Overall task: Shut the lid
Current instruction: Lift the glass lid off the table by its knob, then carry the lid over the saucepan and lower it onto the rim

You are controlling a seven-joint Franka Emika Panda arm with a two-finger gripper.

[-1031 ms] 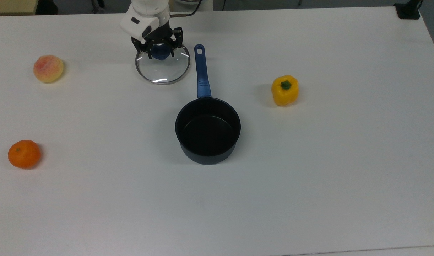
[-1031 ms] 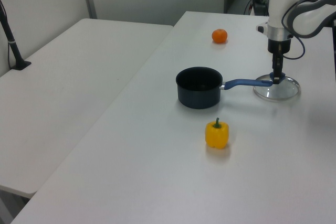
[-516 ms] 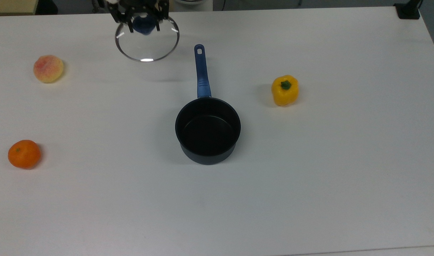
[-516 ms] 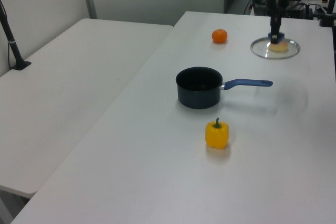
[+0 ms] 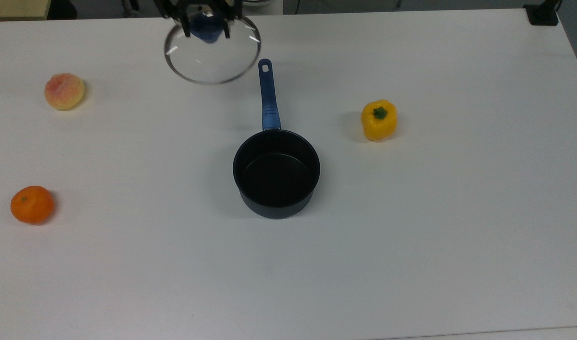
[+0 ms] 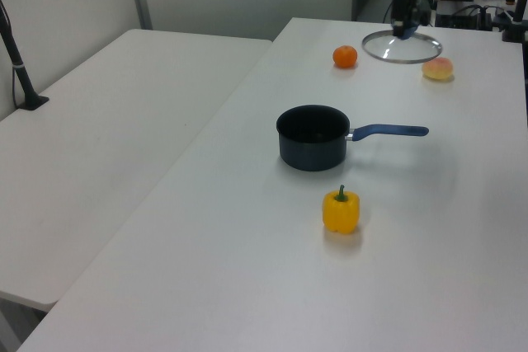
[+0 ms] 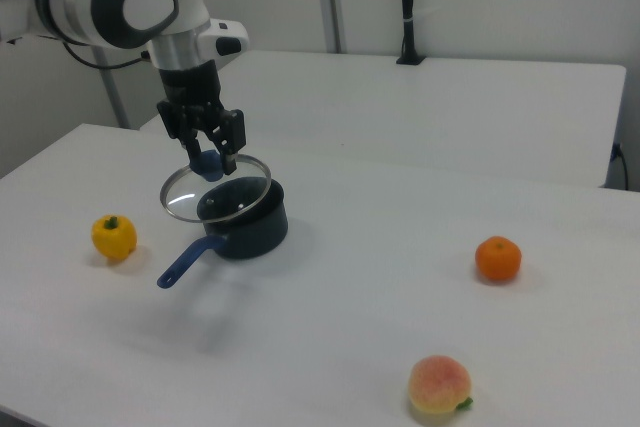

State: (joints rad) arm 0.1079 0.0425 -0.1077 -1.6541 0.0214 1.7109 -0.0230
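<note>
Glass lid [image 5: 212, 54] hung above the bench [image 5: 411, 236], its blue knob clenched by the gripper [image 7: 210, 159], whose upper body was cut off in the top view.

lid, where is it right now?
The lid hangs in the air from the gripper by its knob, at the top view's upper left of the saucepan.

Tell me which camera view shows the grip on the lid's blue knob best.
The right view: the gripper is seen side-on, jaws shut on the lid's blue knob, lid hanging clear of the saucepan. The top view shows knob and jaws at its upper edge, partly cropped. The left view shows them small and far off.
</note>
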